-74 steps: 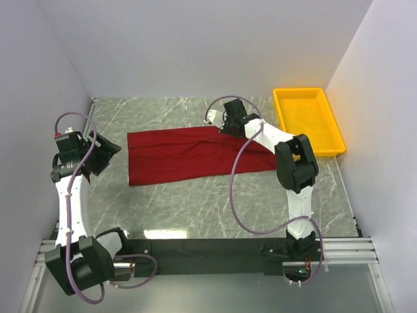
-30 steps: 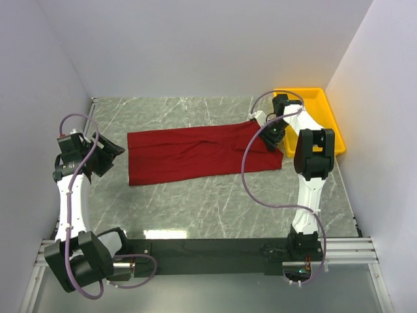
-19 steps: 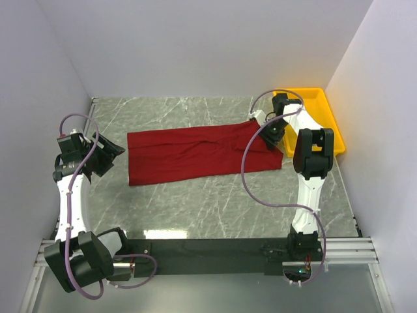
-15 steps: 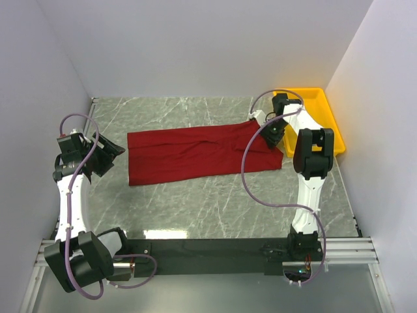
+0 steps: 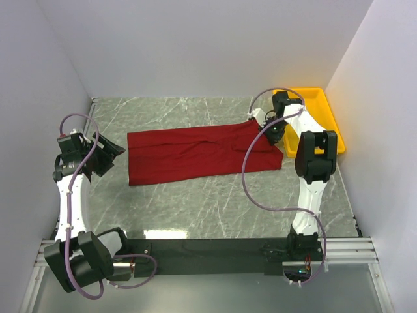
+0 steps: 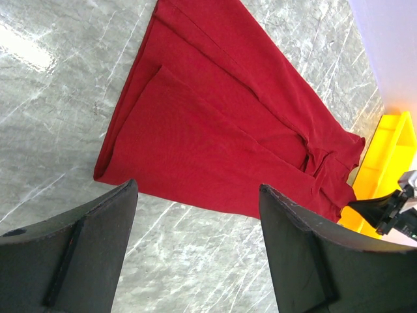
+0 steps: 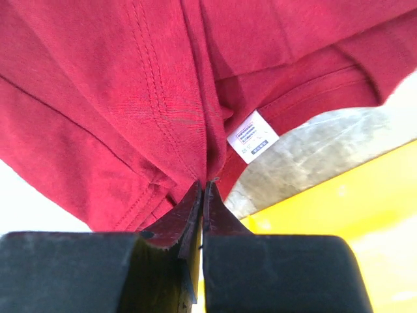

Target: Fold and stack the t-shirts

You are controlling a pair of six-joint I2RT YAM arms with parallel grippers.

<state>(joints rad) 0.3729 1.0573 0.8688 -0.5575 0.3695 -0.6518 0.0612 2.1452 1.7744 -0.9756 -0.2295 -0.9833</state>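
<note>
I have the dark red t-shirt lying flat on the marble desk, stretched left to right across the middle. Its right end lies just beside the yellow tray in the far right corner. My right gripper is at that right end with its jaws pressed together, and a bunched fold of the red cloth is pinched between them. A small white tag shows just right of the pinch. My left gripper hangs above the desk just off the t-shirt's left end. Its jaws are spread wide with nothing between them, and it is clear of the cloth.
</note>
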